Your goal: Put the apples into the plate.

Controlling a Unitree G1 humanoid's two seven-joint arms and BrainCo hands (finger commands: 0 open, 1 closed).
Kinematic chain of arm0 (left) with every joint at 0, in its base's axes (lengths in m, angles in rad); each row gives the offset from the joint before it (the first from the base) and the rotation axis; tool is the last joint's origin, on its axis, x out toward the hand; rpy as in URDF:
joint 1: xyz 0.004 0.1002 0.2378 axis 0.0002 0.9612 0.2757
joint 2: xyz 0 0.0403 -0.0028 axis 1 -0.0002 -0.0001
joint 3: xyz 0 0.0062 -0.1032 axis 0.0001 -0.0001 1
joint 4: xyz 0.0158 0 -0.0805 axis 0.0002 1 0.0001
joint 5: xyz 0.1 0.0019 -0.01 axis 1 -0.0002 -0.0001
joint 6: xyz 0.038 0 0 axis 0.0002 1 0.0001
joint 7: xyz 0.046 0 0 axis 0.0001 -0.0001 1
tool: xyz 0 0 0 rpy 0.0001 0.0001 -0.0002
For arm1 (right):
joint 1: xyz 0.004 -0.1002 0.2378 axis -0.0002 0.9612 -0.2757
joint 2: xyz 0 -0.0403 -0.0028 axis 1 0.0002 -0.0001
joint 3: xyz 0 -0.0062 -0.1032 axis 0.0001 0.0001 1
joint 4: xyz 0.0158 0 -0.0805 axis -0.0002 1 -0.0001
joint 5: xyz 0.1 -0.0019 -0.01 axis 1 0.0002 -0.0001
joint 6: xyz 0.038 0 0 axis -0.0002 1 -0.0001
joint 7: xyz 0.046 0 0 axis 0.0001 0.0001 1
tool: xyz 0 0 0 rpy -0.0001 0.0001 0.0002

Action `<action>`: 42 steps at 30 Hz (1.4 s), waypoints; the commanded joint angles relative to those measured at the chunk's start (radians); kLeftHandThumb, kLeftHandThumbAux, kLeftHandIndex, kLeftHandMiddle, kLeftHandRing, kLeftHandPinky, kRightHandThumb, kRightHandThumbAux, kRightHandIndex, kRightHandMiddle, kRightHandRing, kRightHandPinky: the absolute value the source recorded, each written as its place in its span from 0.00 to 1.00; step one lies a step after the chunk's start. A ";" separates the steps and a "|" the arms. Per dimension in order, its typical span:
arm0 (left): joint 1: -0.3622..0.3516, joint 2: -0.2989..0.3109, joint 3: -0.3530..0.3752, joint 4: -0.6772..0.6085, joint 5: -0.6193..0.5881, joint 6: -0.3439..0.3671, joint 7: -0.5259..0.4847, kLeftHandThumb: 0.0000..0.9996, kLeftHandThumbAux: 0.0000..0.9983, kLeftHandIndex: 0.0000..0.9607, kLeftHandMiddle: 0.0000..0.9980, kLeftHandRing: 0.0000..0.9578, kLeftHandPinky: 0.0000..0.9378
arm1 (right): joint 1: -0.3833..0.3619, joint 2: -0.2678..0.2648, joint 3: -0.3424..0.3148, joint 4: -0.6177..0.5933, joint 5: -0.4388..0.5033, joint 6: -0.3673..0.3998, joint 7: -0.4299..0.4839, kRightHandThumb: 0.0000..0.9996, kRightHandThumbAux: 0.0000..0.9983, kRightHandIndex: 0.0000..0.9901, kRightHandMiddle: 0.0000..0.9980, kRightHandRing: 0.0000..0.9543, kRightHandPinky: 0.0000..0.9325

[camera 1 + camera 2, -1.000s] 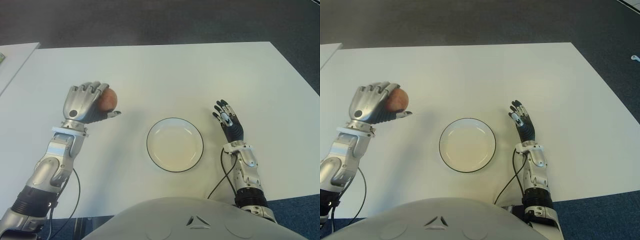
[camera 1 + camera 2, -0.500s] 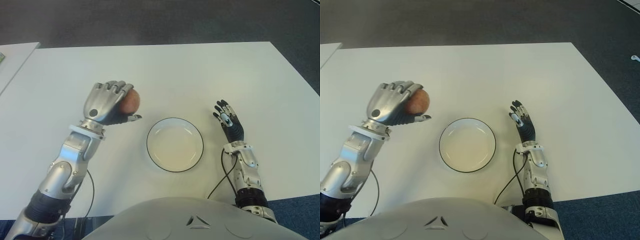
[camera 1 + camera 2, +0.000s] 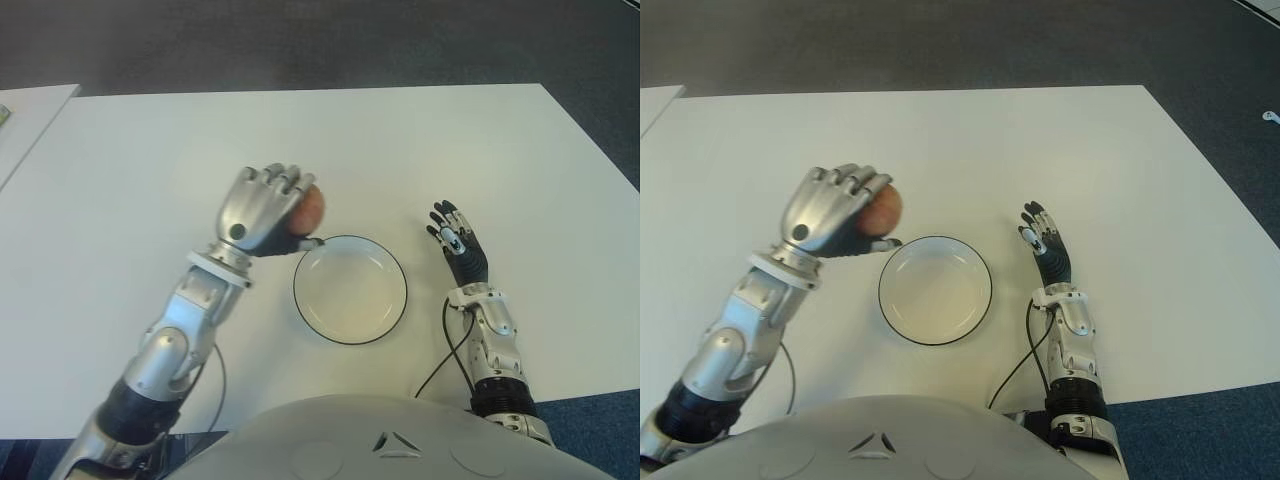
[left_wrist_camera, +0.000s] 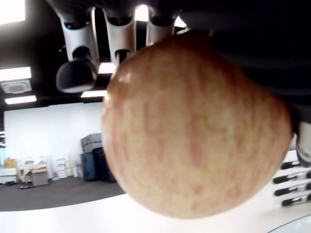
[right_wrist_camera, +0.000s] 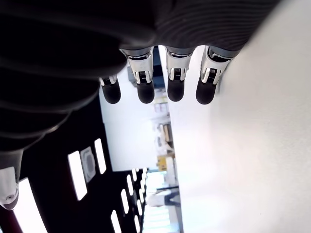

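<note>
Left hand (image 3: 262,212) w/ apple (image 3: 309,207) now nearer plate (image 3: 350,290) rim; fingers (image 3: 285,181) curl over apple's top. Right hand (image 3: 458,243) beside plate, fingers straight.

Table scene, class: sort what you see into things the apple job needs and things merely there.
Needed for the job:
apple, held in the left hand beside the plate
plate, nothing in it yet

Merely there:
right hand, open, idle right of the plate
table
cable by the right arm
</note>
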 commanded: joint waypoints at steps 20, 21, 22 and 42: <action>0.010 -0.109 -0.104 0.158 -0.086 -0.097 -0.010 0.86 0.66 0.43 0.54 0.88 0.89 | 0.098 0.035 0.046 -0.079 -0.018 0.134 -0.072 0.15 0.50 0.05 0.03 0.01 0.02; 0.005 -0.104 -0.105 0.161 -0.081 -0.100 -0.013 0.86 0.66 0.43 0.54 0.88 0.89 | 0.098 0.034 0.047 -0.075 -0.019 0.130 -0.068 0.15 0.51 0.05 0.03 0.01 0.02; 0.001 -0.100 -0.106 0.164 -0.078 -0.103 -0.015 0.86 0.66 0.43 0.54 0.88 0.89 | 0.097 0.033 0.048 -0.072 -0.019 0.127 -0.066 0.15 0.51 0.05 0.03 0.00 0.02; -0.036 -0.094 -0.130 0.301 -0.100 -0.140 0.028 0.86 0.66 0.43 0.53 0.88 0.88 | 0.102 0.043 0.058 -0.071 -0.019 0.098 -0.059 0.16 0.50 0.05 0.04 0.03 0.05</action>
